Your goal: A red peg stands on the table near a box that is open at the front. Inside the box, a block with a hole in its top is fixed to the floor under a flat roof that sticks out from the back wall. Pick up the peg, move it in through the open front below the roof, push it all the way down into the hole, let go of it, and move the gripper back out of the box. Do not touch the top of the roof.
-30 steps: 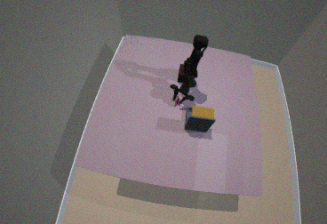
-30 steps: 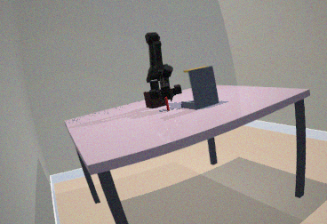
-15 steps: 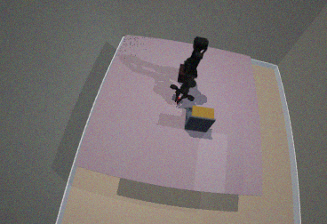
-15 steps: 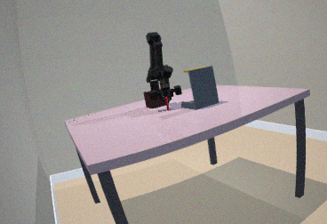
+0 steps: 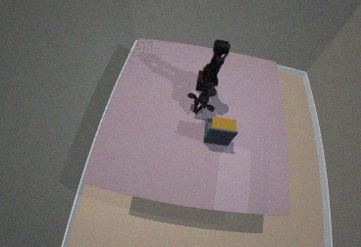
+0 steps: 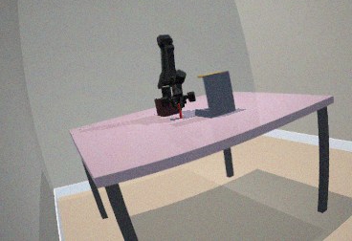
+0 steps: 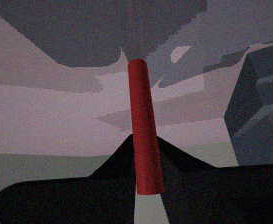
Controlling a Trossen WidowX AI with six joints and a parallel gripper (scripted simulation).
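Observation:
The red peg (image 5: 197, 109) (image 6: 181, 113) (image 7: 143, 115) is upright, with a slight lean in the wrist view. My gripper (image 7: 141, 139) is shut on its upper part, and the peg's top end shows between the black fingertips. The peg's lower end is at or close to the table top; I cannot tell if it touches. The dark blue-grey box (image 5: 219, 137) (image 6: 220, 94) (image 7: 244, 110) stands a little to the side of the gripper. Its yellow roof (image 5: 224, 123) (image 6: 206, 76) is above peg height. The block shows only partly at the wrist view's right edge, and its hole cannot be made out.
The pink table (image 5: 147, 148) (image 6: 143, 144) carries the arm and the box. A dark red block-like shape (image 5: 200, 80) (image 6: 165, 107) is beside the arm. The box's side wall is close to the gripper in the wrist view. Shadows of the arm lie around the peg.

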